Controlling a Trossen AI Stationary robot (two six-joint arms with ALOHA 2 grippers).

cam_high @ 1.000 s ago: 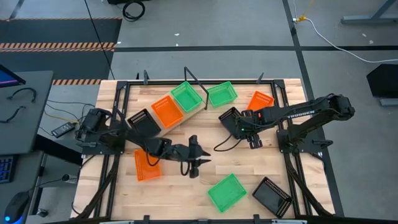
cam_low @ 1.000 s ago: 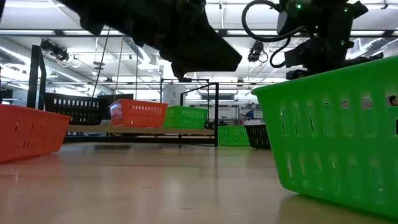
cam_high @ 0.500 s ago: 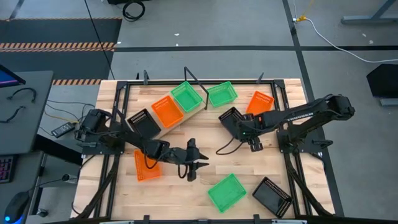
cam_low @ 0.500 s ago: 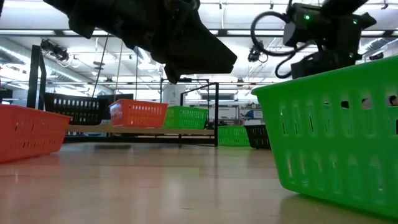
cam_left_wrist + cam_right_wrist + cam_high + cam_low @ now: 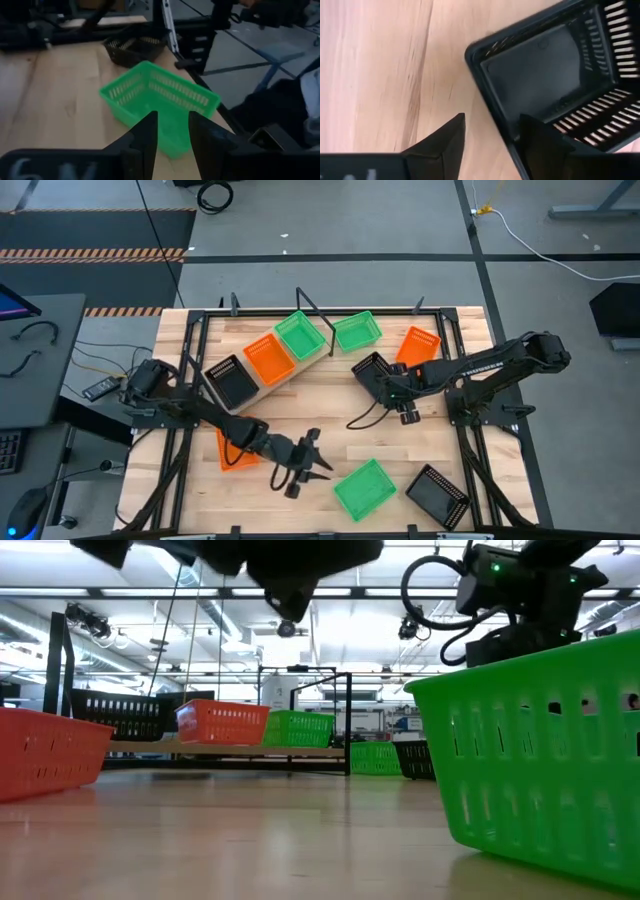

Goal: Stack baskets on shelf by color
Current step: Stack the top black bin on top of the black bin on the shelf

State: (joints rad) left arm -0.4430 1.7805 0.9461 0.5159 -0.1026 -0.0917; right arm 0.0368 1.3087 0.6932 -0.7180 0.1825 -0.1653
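Shelf (image 5: 262, 388) holds one black, one orange and one green basket (image 5: 298, 335), six loose on the butcher-block tabletop (image 5: 330, 442) unstacked; left pincer (image 5: 304, 478) part-open, empty, beside near green basket (image 5: 365, 488); right pincer (image 5: 375, 383) open astride black basket (image 5: 371, 371) rim; grey workshop floor around.

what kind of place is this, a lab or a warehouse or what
Most likely a robotics lab or workshop in a large industrial-style hall. Two robot arms are mounted on a wooden table with plastic baskets spread over it, cables run across a bare concrete floor, and long rows of ceiling lights stretch far back.
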